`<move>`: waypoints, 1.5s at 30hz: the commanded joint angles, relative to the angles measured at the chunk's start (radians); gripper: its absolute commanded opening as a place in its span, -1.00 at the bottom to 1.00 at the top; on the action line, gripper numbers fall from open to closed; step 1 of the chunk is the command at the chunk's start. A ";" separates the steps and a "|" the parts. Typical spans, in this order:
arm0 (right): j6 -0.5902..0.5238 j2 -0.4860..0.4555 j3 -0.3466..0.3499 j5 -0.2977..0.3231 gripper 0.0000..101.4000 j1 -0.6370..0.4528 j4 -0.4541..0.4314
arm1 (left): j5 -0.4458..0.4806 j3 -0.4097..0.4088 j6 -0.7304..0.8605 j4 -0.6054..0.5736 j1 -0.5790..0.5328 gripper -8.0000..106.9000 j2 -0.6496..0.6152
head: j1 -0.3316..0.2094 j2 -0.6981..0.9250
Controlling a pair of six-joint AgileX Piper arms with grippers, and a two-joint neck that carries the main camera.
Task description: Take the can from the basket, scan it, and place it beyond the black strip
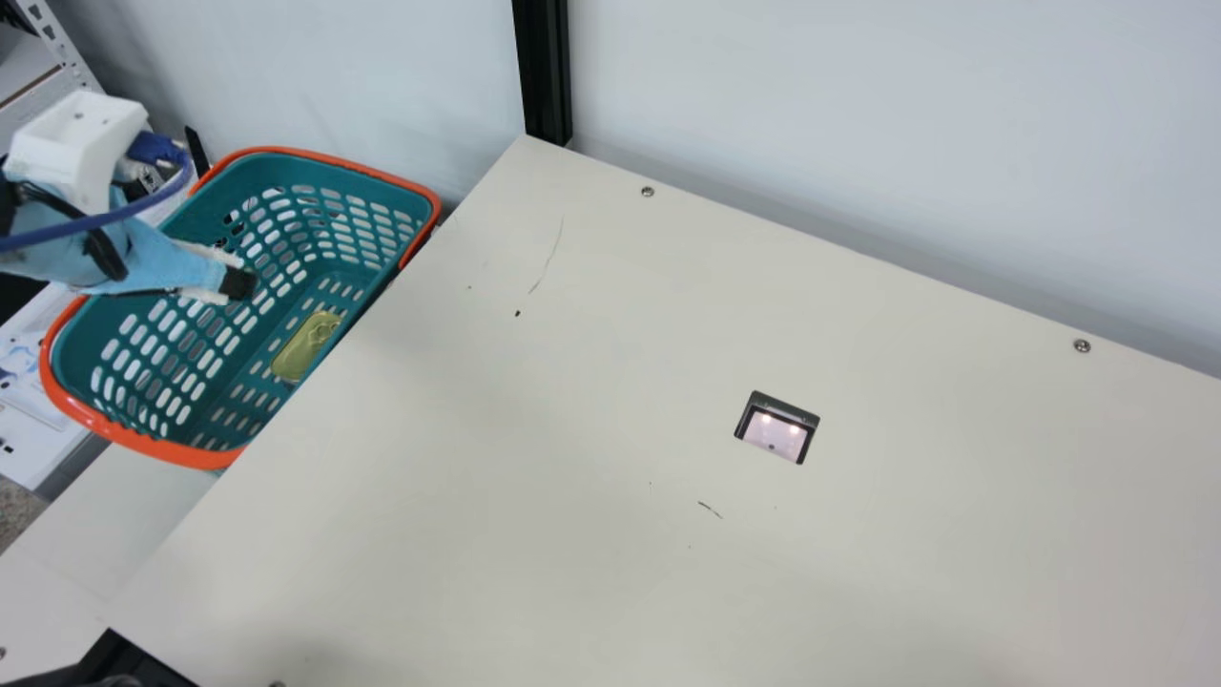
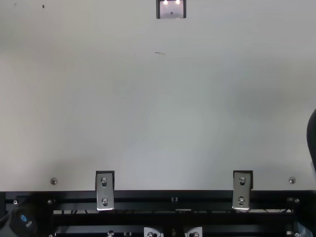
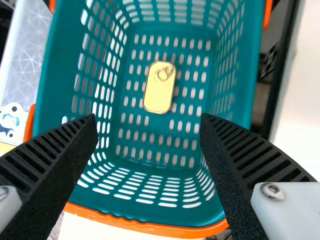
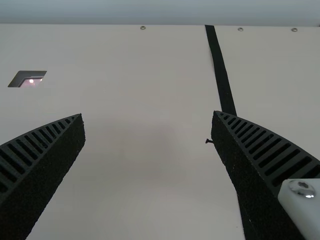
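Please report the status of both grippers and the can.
Left gripper open above basket, nothing held. Right gripper open over table, empty. Can lying on basket floor. Nothing seen between left gripper and can.

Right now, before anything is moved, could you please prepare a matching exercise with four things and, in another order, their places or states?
Things:
1. can
2. left gripper
3. scanner
4. black strip

Places or states:
A. glowing, set into the table
B. open, above the basket
C. a long dark line across the table
D. lying on the basket's bottom

Right pairs: 1-D, 2-B, 3-A, 4-C
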 commanded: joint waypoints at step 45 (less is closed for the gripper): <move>0.000 0.000 0.000 0.000 1.00 0.000 0.000 | -0.225 -0.319 -0.071 0.167 -0.080 0.71 0.766 | -0.035 0.019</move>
